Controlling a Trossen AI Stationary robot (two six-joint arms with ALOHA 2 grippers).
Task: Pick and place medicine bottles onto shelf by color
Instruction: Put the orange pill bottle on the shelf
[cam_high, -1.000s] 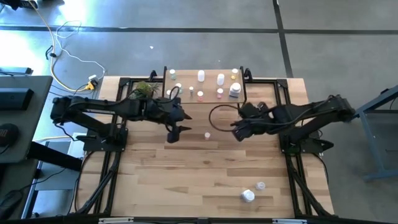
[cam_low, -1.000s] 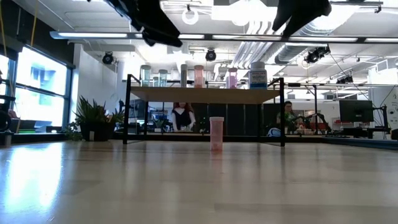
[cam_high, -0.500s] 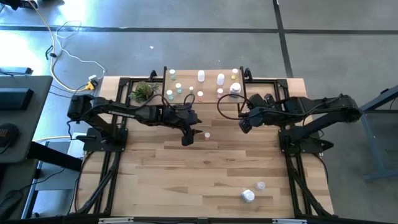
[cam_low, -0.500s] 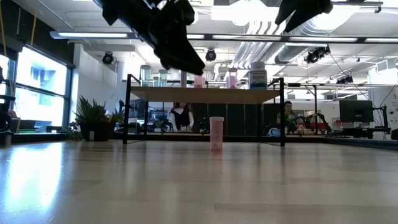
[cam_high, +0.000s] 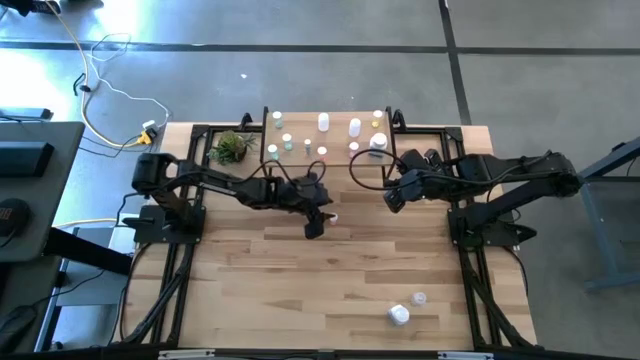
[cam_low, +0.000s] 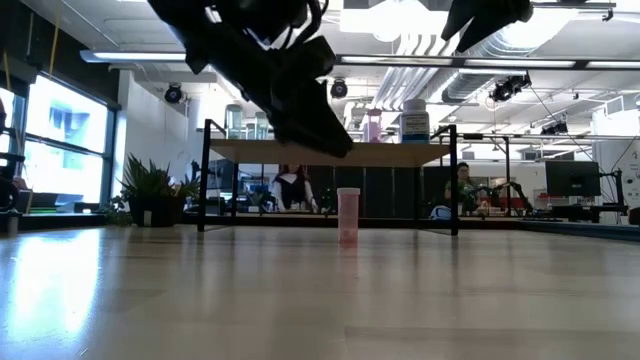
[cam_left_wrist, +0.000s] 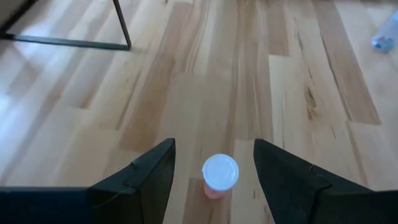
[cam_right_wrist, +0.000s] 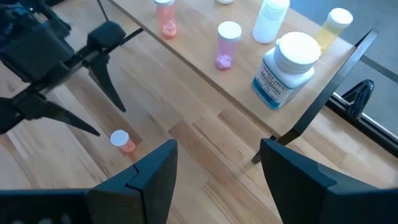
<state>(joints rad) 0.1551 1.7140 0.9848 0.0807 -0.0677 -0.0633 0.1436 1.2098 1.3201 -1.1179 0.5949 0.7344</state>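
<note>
A: Item one, the left gripper (cam_left_wrist: 214, 163)?

B: Above mid-table, just in front of the shelf (cam_high: 325, 140). Fingers partly open, holding nothing. A small pink bottle (cam_left_wrist: 219, 175) with a white cap stands upright on the tabletop (cam_high: 340, 280) directly under the gap between them.

A: Item two, the right gripper (cam_right_wrist: 217, 163)?

B: Raised to the right of the shelf's near edge, fingers apart, empty. It appears to be waiting.

A: Shelf stock?

B: Several bottles stand on top: a pink one (cam_right_wrist: 227, 43), a large white labelled one (cam_right_wrist: 283, 61), a yellowish one (cam_right_wrist: 332, 26) and others farther left. Two more white bottles (cam_high: 405, 308) lie close together at the near right of the table.

A: Handling notes for the step in hand?

B: I judge it to be the pick of the pink bottle. Descend straight, keep the cap centred between the fingers, and close on the body below the cap. The bottle is light and narrow, so an off-centre finger could tip it. Then lift well clear of the shelf edge and set it beside the pink one.
</note>
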